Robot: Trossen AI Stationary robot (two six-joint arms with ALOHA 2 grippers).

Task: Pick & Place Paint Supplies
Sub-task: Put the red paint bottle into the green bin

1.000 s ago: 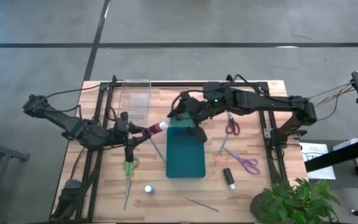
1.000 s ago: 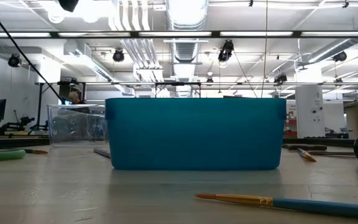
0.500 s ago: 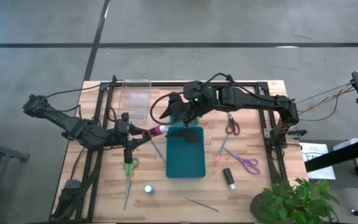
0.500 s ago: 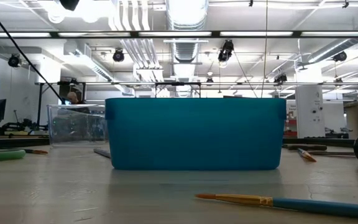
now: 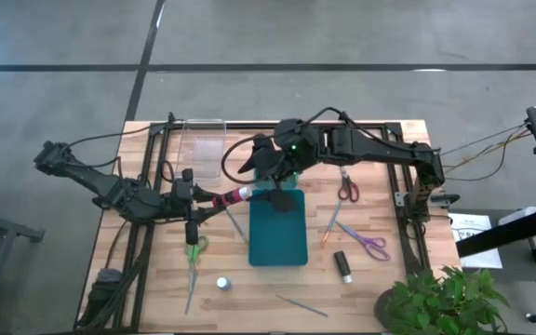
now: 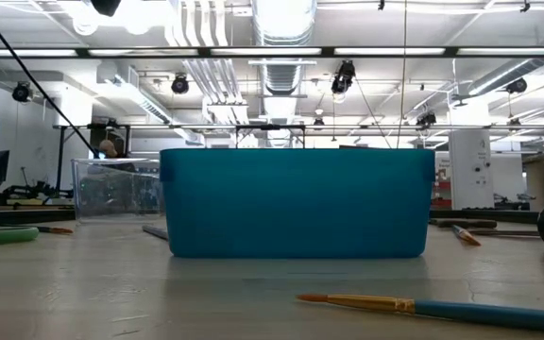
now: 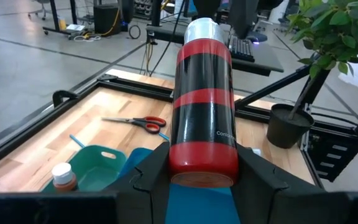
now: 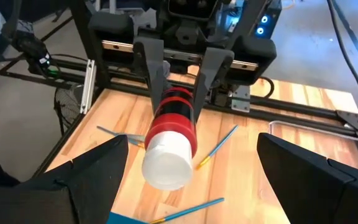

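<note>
Little of the sorting looks done: the teal tray (image 5: 278,231) at the table's centre appears empty from above, though the left wrist view hints at a small bottle in a green scoop beside it, which I cannot place. Still loose on the table (image 5: 389,186) are the green scissors (image 5: 194,251) at 8 o'clock, a white-capped bottle (image 5: 222,282) at 7 o'clock, a black bottle (image 5: 342,266) at 5 o'clock, purple scissors (image 5: 370,245) at 4 o'clock, red scissors (image 5: 346,189) at 2 o'clock, and several brushes (image 5: 332,221). The left gripper (image 5: 210,199), reaching in low from 9 o'clock, has its fingers clamped on a red-and-black paint bottle (image 7: 202,102), held level with its white cap pointing toward the tray's near corner. The right gripper (image 5: 261,163) stretches across from 3 o'clock, fingers spread wide just beyond that cap, seemingly ready for a handover.
</note>
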